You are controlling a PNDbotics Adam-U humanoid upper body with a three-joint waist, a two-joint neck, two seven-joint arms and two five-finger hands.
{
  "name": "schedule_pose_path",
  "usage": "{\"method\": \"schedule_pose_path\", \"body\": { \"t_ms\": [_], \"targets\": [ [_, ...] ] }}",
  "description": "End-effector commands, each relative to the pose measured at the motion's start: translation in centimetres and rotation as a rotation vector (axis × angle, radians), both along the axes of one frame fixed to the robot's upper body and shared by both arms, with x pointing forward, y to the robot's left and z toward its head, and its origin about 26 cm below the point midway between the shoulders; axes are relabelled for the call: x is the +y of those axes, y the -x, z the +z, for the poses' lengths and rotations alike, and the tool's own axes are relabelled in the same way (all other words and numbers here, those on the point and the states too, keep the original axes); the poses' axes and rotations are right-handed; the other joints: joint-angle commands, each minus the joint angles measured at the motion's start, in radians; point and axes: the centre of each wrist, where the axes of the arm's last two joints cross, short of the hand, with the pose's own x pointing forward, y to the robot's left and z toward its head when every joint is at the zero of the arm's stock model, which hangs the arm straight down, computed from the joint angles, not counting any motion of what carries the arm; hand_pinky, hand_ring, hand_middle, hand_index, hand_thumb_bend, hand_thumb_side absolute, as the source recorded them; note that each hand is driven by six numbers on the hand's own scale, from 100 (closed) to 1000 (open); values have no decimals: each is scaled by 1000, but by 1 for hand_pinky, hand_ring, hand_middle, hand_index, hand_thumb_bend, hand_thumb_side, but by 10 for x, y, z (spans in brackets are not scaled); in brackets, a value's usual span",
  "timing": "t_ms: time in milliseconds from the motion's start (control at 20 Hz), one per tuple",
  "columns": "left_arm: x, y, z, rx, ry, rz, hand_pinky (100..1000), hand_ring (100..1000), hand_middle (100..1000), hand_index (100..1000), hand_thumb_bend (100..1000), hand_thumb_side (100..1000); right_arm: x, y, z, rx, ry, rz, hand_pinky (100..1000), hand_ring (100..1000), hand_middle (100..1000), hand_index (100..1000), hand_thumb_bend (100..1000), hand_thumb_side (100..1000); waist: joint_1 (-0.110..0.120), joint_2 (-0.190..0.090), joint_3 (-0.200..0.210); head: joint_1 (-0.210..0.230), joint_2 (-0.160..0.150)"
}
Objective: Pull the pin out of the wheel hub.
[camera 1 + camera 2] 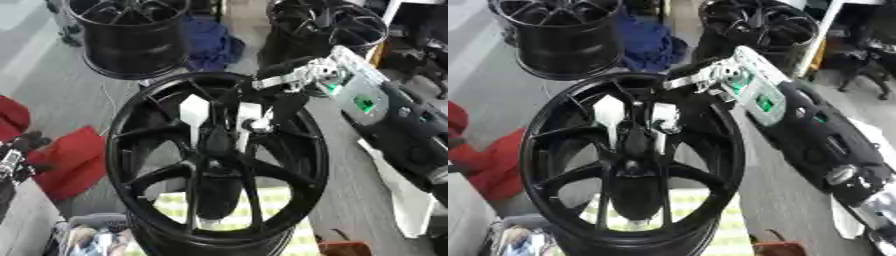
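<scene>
So closest to us is the black wheel hub (217,165), standing face-up with its spokes toward the camera, which leaves the centre open from above. Our left hand (13,157) just peeks in at the lower left edge, well off to the side of the hub and doing nothing; we can't tell how its fingers sit.

Our right arm (815,130) comes in from the right and reaches over the rim, and the right hand (293,80) has its fingers at the right-hand white piece, near the hub's centre. There are two white, flat-looking pieces (194,112) between the spokes near the centre. We'd guess one of them is the pin, since the hand is down that way, but we honestly can't tell which. Fingers point down toward the white pieces, though whether they're closed on anything isn't clear.

Beyond the hand, two more black wheels (131,35) and a blue cloth (213,42) sit on the floor, well apart.
</scene>
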Motion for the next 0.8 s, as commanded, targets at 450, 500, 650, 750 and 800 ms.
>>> {"method": "schedule_pose_path", "body": {
  "t_ms": [450, 500, 650, 750, 800],
  "targets": [
    [3, -1, 7, -17, -25, -7, 718, 1000, 783, 882, 100, 751, -1, -6, -3, -18, 35, 2, 773, 814, 777, 915, 148, 544, 7, -14, -2, -3, -2],
    [3, -1, 7, -17, -24, -7, 718, 1000, 783, 882, 100, 751, -1, -6, -3, -19, 34, 3, 751, 788, 740, 887, 118, 527, 7, -14, -2, -3, -2],
    [3, -1, 7, -17, -24, -6, 718, 1000, 783, 882, 100, 751, -1, -5, 1, -28, 26, 7, 707, 727, 676, 857, 100, 491, 7, -15, -3, -2, -2],
    [3, -1, 7, -16, -24, -6, 718, 1000, 783, 882, 100, 751, -2, -5, 4, -35, 18, 7, 671, 675, 627, 838, 100, 467, 6, -16, -3, -3, -2],
    [3, -1, 7, -16, -23, -6, 718, 1000, 783, 882, 100, 751, -2, -4, 6, -40, 14, 7, 661, 662, 615, 833, 100, 460, 7, -16, -3, -3, -2]
  ]
}}
